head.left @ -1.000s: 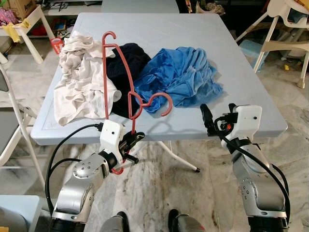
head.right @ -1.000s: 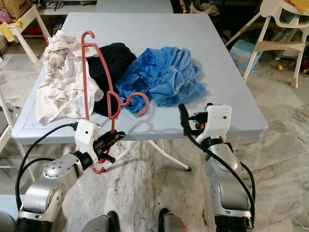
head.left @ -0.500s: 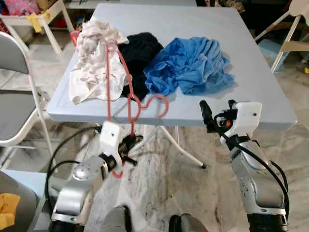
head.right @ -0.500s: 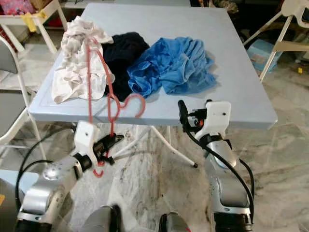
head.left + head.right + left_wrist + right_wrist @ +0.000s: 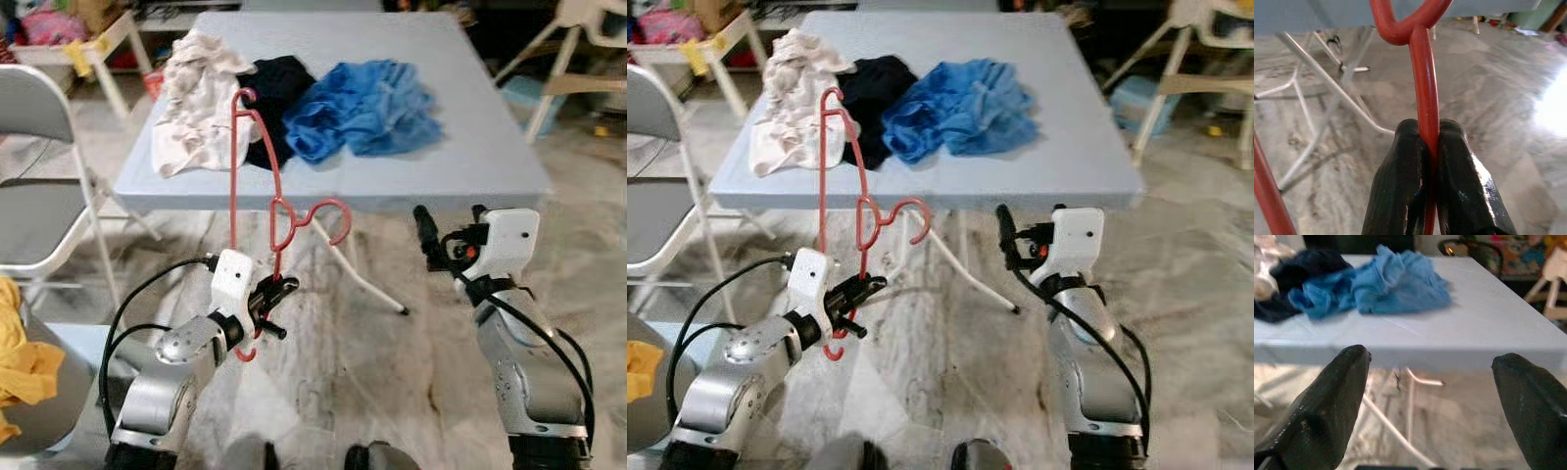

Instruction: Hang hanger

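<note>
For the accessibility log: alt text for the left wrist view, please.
Two black fingers of the left gripper pinch a red plastic hanger on its straight bar. Behind lie a marble floor and metal table legs.

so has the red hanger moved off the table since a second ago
Yes. The red hanger, shut in the left gripper, now hangs before the table edge; earlier its hook overlapped the clothes.

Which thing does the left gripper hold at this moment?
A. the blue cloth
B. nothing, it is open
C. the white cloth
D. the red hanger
D: the left gripper is shut on a bar of the red hanger, and in the left wrist view its black fingers press the red bar from both sides, while the blue cloth and the white cloth lie on the table.
</note>
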{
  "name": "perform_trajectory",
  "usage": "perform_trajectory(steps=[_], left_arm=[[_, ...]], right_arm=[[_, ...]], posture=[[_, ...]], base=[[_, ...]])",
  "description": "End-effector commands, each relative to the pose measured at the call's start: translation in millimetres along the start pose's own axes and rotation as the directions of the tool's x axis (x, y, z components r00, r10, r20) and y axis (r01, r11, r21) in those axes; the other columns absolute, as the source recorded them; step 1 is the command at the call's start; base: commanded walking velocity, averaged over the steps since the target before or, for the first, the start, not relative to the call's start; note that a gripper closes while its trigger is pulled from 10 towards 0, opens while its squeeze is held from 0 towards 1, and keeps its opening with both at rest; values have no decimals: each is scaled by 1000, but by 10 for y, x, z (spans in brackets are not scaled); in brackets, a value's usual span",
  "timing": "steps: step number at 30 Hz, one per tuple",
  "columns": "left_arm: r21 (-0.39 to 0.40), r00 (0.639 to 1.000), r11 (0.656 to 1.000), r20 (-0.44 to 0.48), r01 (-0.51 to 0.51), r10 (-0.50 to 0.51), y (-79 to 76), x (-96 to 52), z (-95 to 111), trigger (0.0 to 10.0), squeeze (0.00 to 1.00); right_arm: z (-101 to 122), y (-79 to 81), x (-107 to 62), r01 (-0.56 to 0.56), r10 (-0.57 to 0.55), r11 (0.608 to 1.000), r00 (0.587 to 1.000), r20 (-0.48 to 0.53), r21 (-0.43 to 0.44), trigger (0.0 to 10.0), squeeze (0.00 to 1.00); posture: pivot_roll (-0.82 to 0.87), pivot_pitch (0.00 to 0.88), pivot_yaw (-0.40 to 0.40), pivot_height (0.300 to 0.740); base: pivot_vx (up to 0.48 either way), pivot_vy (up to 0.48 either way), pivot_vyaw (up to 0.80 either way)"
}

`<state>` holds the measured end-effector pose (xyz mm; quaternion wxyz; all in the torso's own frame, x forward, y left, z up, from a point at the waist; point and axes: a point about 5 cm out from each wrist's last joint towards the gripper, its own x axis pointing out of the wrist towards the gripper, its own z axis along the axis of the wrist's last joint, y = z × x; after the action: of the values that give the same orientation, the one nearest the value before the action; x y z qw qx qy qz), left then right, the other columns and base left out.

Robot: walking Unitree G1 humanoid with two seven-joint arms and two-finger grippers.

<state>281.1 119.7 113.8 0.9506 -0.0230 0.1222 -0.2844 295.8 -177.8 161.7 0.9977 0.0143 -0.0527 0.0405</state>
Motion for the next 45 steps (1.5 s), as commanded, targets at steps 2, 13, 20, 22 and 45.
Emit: perform_trajectory(steps=[2,13,20,22,45], left_arm=[[9,1000,1000,-9,-8,9,12,-17,-14,10000,0],[-20,1000,1000,-8,-5,4,25,4,-25,10000,0],[-31,1000,1000,-16,6,-6,26,19,-40,10000,0],[-31,1000,1000,-16,6,-6,26,19,-40,10000,0],[-31,1000,1000,-16,6,-6,26,19,-40,10000,0]], right_arm=[[45,40,5,-12,12,1000,1000,19,1,10000,0],[46,19,5,0,0,1000,1000,18,-2,10000,0],[53,16,7,-2,2,1000,1000,19,-6,10000,0],[53,16,7,-2,2,1000,1000,19,-6,10000,0],[53,16,7,-2,2,1000,1000,19,-6,10000,0]], posture=[[-43,180,3,740],[-48,179,2,740],[-49,180,-3,740],[-49,180,-3,740],[-49,180,-3,740]], base=[[-319,0,0],[-142,0,0],[0,0,0],[0,0,0],[0,0,0]])
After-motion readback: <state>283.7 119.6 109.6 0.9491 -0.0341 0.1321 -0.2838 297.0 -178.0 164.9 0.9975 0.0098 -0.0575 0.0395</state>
